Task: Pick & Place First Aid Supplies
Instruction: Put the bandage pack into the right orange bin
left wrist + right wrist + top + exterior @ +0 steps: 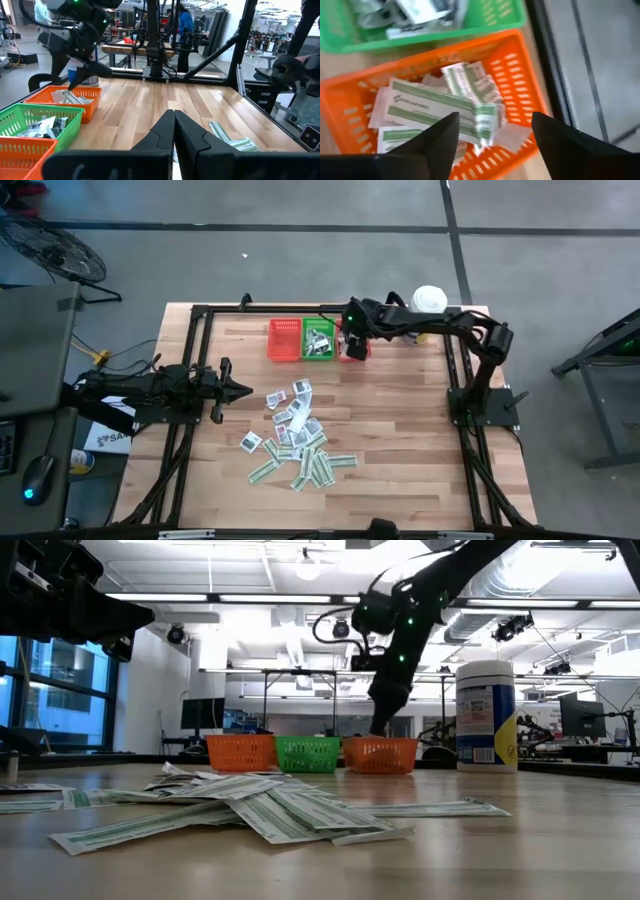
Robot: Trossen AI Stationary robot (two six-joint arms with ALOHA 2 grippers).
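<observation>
Wooden table (400,420) inside black frame.

Pile of first aid packets (297,436) near table centre, toward 6 o'clock: white squarish ones at pile's 12 o'clock side, green-and-white strips at 6 o'clock side.

Three baskets in row at table's 12 o'clock edge: red basket (284,340), green basket (319,340) touching it at 3 o'clock, third basket mostly hidden under right gripper (352,343).

White tub (429,299) at right gripper's 2 o'clock.

Left gripper (240,389) at pile's 10 o'clock, fingers together, holding nothing.
</observation>
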